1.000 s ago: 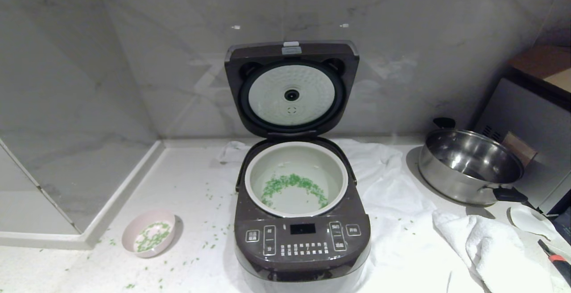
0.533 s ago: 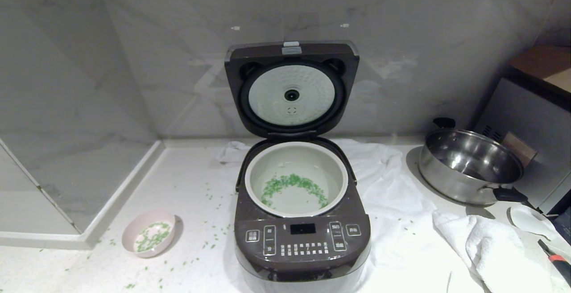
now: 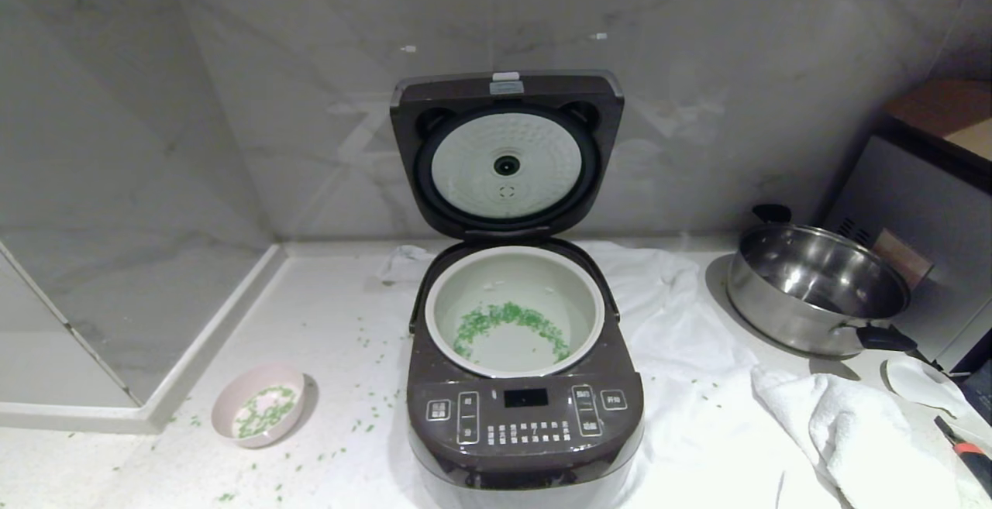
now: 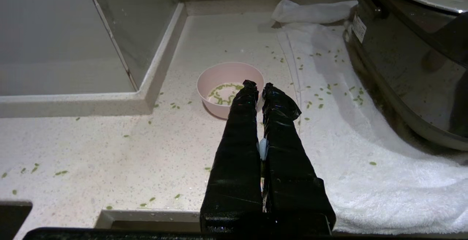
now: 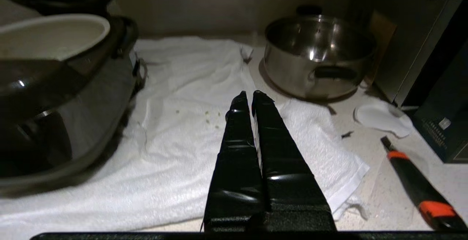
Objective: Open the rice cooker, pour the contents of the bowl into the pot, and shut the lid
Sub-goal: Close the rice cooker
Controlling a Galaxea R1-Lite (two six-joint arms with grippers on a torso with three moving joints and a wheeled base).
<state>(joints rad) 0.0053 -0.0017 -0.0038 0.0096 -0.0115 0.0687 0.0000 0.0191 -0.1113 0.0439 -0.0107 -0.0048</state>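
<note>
The dark rice cooker (image 3: pixel 525 424) stands in the middle of the counter with its lid (image 3: pixel 507 154) raised upright against the wall. Green grains (image 3: pixel 508 321) lie in a ring in water inside the white pot (image 3: pixel 514 311). The pink bowl (image 3: pixel 259 403) sits upright at the cooker's left with some green grains in it. Neither arm shows in the head view. My left gripper (image 4: pixel 258 85) is shut and empty, high over the counter's front edge, with the bowl (image 4: pixel 221 86) just beyond its tips. My right gripper (image 5: pixel 250 95) is shut and empty over the white towel (image 5: pixel 190 123).
Loose green grains are scattered over the counter (image 3: pixel 333 338) and the towel. A shiny steel pan (image 3: pixel 818 288) stands at the right, with a white spoon (image 3: pixel 918 383), an orange-and-black tool (image 5: pixel 416 185) and a dark appliance (image 3: pixel 922 214) nearby. A raised ledge (image 3: pixel 209 331) borders the left.
</note>
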